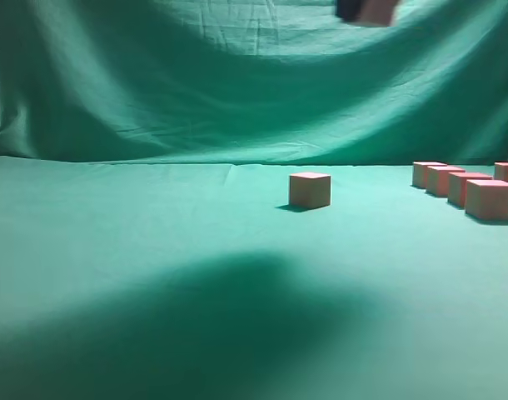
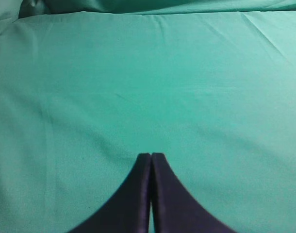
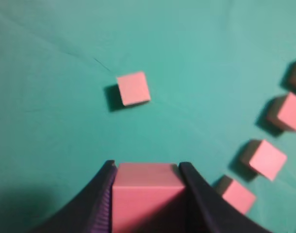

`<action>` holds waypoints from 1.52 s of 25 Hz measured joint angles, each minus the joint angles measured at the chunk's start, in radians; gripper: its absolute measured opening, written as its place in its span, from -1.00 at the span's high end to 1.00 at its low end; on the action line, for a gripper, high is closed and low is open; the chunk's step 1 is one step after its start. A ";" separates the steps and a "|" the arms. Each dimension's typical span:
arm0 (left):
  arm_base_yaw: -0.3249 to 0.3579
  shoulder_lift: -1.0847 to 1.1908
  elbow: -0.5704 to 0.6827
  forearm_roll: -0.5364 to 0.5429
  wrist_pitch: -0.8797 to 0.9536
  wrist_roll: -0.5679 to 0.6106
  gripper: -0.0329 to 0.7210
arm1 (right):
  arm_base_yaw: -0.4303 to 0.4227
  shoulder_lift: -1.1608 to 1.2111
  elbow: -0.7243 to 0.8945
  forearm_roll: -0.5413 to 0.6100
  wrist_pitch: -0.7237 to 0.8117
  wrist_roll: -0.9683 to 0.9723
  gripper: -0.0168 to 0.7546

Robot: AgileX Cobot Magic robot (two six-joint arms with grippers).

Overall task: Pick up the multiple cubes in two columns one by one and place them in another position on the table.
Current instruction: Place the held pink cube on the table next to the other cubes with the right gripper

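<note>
My right gripper [image 3: 147,167] is shut on a salmon-pink cube [image 3: 147,194] and holds it high above the green table [image 1: 154,250]; gripper and cube show at the top edge of the exterior view [image 1: 366,12]. One lone cube [image 1: 310,189] sits mid-table, below and ahead of the held one in the right wrist view [image 3: 133,88]. Several more cubes [image 1: 470,190] stand in rows at the right, also in the right wrist view [image 3: 264,158]. My left gripper [image 2: 151,155] is shut and empty over bare cloth.
A draped green cloth backdrop [image 1: 237,83] hangs behind the table. A broad dark shadow [image 1: 237,325] lies on the cloth in the foreground.
</note>
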 joint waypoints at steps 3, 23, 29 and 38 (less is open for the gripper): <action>0.000 0.000 0.000 0.000 0.000 0.000 0.91 | 0.057 0.133 -0.159 -0.006 0.080 -0.102 0.25; 0.000 0.000 0.000 0.000 0.000 0.000 0.91 | 0.122 0.521 -0.445 -0.041 0.040 -0.578 0.25; 0.000 0.000 0.000 0.000 0.000 0.000 0.91 | 0.122 0.550 -0.445 -0.039 0.008 -0.588 0.25; 0.000 0.000 0.000 0.000 0.000 0.000 0.91 | 0.079 0.586 -0.449 -0.004 -0.025 -0.595 0.25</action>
